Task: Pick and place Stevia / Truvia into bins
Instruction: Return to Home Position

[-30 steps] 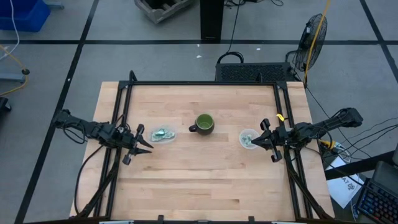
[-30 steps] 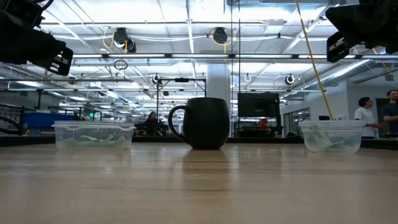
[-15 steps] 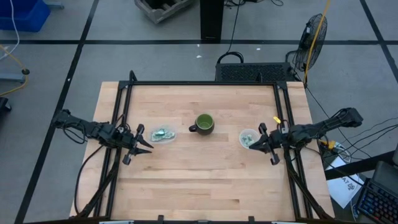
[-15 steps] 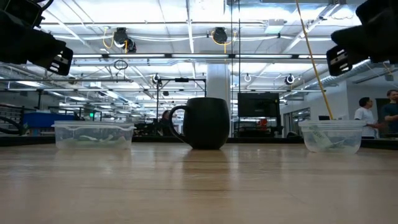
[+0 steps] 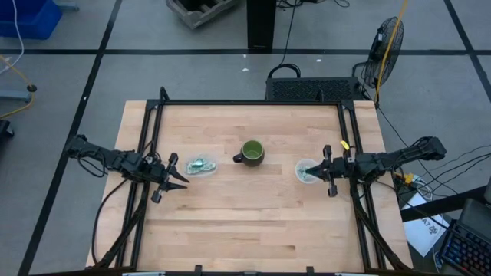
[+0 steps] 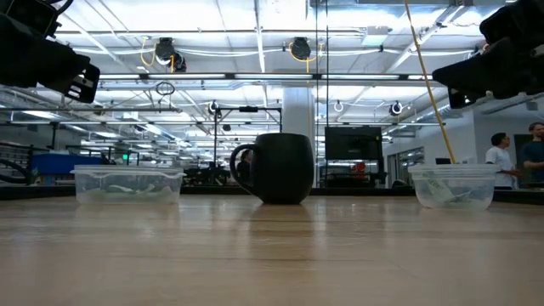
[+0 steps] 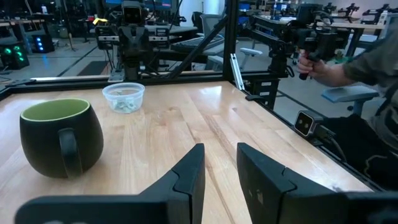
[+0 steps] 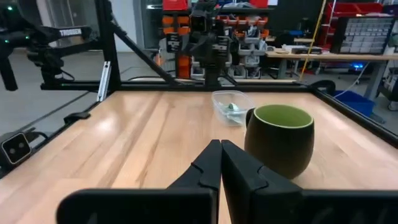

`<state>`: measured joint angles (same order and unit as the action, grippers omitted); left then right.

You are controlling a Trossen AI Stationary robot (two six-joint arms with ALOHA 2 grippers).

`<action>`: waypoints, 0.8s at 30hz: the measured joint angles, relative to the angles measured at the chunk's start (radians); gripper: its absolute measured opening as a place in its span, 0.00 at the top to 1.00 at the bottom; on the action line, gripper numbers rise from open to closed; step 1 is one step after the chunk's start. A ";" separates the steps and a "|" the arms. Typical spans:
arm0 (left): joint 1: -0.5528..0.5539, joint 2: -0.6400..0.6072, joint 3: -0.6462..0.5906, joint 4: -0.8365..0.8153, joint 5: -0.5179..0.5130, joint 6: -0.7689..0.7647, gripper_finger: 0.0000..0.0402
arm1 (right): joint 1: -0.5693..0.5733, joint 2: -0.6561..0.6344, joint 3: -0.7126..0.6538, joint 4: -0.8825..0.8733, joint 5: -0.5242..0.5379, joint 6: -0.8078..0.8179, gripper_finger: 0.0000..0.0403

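Pale green and white Stevia packets lie inside both clear round bins: the left bin (image 5: 202, 165) (image 6: 128, 184) (image 8: 231, 106) and the right bin (image 5: 306, 170) (image 6: 452, 186) (image 7: 123, 98). I see no packet on the bare wood. My left gripper (image 5: 181, 178) (image 7: 221, 167) is open and hovers just left of the left bin. My right gripper (image 5: 321, 172) (image 8: 221, 163) is shut with nothing visible between its fingers. It hangs above the right bin's right rim, pointing toward the mug; its arm (image 6: 491, 70) shows high over that bin.
A dark green mug (image 5: 252, 152) (image 6: 276, 167) stands at the table's middle between the two bins, its handle toward the left. A black frame (image 5: 245, 102) rims the wooden table. Bare wood lies in front of the bins. A person's hand (image 7: 314, 62) shows beyond the table.
My right gripper has swung toward the far edge and a little left, closer over the right bin, and its arm has come lower in the low view. My left arm, the bins and the mug have kept still.
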<state>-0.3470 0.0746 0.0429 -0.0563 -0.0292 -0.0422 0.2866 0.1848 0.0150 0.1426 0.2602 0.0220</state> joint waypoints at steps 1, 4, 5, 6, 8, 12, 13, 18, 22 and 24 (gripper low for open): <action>0.000 0.000 0.000 0.000 0.000 0.000 0.76 | 0.000 0.000 0.000 0.002 0.000 -0.007 0.99; 0.000 0.000 0.000 0.000 0.000 0.000 0.76 | 0.000 0.000 0.000 0.002 -0.002 -0.031 0.99; 0.000 0.000 0.000 0.000 0.000 0.000 0.76 | 0.000 0.000 0.000 0.002 -0.002 -0.043 0.99; 0.000 0.000 0.000 0.000 0.000 0.000 0.76 | 0.000 0.000 0.000 0.002 -0.002 -0.058 0.99; 0.000 0.000 0.000 0.000 0.000 0.000 0.76 | 0.001 0.000 0.000 0.002 -0.002 -0.085 0.99; 0.000 0.000 0.000 0.000 0.000 0.001 0.76 | 0.001 0.000 0.000 0.002 -0.001 -0.096 0.99; 0.000 0.000 0.000 0.000 0.000 0.001 0.76 | 0.001 0.000 0.000 0.002 -0.001 -0.089 0.99; 0.000 0.000 0.000 0.000 0.000 0.001 0.76 | 0.001 0.000 0.000 0.002 -0.001 -0.088 0.99; 0.000 0.000 0.000 0.000 0.000 0.001 0.76 | 0.001 0.000 0.000 0.003 -0.001 -0.088 0.99; 0.000 0.000 0.000 0.000 0.000 0.001 0.76 | 0.001 0.000 0.000 0.003 -0.001 -0.088 0.99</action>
<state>-0.3470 0.0746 0.0429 -0.0559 -0.0288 -0.0414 0.2874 0.1852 0.0151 0.1452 0.2596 -0.0658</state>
